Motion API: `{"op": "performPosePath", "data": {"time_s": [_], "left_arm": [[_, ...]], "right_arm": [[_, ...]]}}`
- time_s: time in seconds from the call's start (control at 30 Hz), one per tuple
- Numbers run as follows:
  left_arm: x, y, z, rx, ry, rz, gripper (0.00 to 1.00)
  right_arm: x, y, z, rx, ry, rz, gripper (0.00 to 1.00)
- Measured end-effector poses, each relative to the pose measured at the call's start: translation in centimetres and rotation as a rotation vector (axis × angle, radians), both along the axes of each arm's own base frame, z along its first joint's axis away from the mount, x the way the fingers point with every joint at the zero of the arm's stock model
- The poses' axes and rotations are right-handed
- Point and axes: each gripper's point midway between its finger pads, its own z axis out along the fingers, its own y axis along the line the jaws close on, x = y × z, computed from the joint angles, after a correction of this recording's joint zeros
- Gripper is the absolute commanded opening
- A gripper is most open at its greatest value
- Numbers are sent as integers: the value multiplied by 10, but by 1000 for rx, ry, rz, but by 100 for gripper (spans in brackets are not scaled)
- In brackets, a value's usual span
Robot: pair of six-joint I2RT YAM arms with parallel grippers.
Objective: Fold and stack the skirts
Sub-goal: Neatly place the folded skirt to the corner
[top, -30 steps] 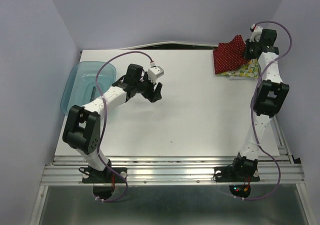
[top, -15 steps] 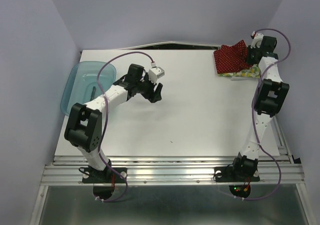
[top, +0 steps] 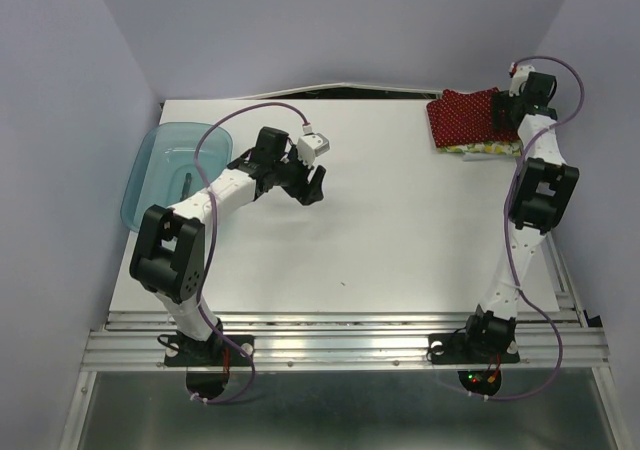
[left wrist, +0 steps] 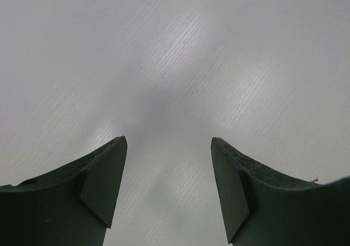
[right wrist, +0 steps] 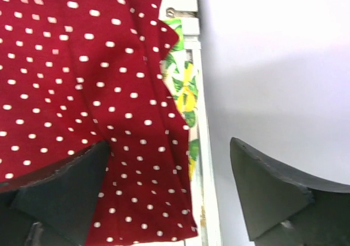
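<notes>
The dark red polka-dot skirt (top: 462,117) lies folded on the cream fruit-print skirt (top: 490,147) at the table's far right corner. My right gripper (top: 507,110) hovers over the stack's right edge, open, holding nothing. In the right wrist view the red skirt (right wrist: 82,82) fills the left side, and a strip of the cream skirt (right wrist: 183,87) peeks out along its right edge; the right gripper (right wrist: 169,143) has one finger over the red cloth and the other out over the wall side. My left gripper (top: 318,184) stands open over bare table, with only white surface between its fingers (left wrist: 168,140).
A translucent blue tray (top: 150,165) sits at the table's left edge, partly off it. The white table (top: 400,230) spreads between the arms. Lilac walls close in on both sides and the back, and the right wall is close to the stack.
My right gripper has opened and let go of the red skirt, whose raised corner has dropped flat onto the cream skirt. The left arm has not moved.
</notes>
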Motion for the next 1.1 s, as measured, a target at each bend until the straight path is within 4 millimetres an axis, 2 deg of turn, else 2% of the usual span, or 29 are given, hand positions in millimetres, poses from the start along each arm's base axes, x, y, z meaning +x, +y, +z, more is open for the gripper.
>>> {"op": "performPosePath", "data": {"time_s": [0.2,0.37,0.47,0.6,0.67,0.7,0.73,0.8,0.83,0.87,0.93,1.07,1.1], "left_arm": [[0,0,0,0,0,0,74],[0,0,0,0,0,0,74],[0,0,2,-2,-5,0,74],[0,0,9,-10,-18,-1,74],[-1,-1,12,-16,-25,-4,74],[-1,-1,14,-20,-27,-6,74],[-1,-2,15,-26,-28,-7,74],[-1,-4,18,-36,-30,-12,74],[-1,-5,20,-42,-30,-14,74],[-1,-5,21,-46,-30,-14,74],[0,-8,26,-63,-34,-21,74],[1,-12,33,-87,-41,-28,74],[1,-14,34,-94,-40,-31,74]], "right_arm": [[-2,-8,2,-37,5,-14,100],[-2,1,13,-15,-11,26,100],[-1,13,42,22,-63,67,100],[-2,31,90,89,-163,105,97],[0,41,121,140,-241,118,86],[1,44,129,160,-268,122,79],[5,49,138,192,-307,128,68],[10,54,146,239,-350,130,58],[13,56,146,274,-366,128,50],[15,58,145,301,-375,126,50],[23,62,139,360,-390,121,38],[39,69,105,480,-379,114,31],[44,73,87,528,-363,113,31]]}}
